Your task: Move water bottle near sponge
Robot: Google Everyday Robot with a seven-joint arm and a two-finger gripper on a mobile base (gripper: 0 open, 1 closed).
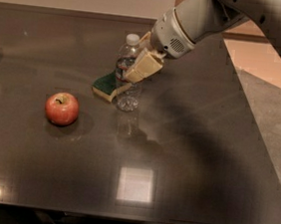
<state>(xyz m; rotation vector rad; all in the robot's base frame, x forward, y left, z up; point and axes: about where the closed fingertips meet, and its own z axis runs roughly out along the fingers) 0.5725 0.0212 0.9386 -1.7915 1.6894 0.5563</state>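
claw: claw [134, 71] sits at the bottle's mid-body, arm coming in from upper right; pale finger [144, 64] lies across the label, pinching the bottle as far as i can judge.
water bottle: water bottle [127, 95] upright, long axis vertical, centre-back of the surface [201, 155]; white cap above the claw.
sponge: sponge [105, 83] just left of the bottle base, green side up; touching or a hair apart, cant tell.
key relation: sponge lies left + slightly below the claw, right beside the bottle, so prob. only a set-down + release is left, no real travel.
apple: apple [61, 109] well apart, front-left, not in the way.
hidden: far finger behind the bottle; label mostly covered; sponge's right corner blurs through the clear plastic; cant tell if the base rests on the surface or hangs just above, reflection muddles it.
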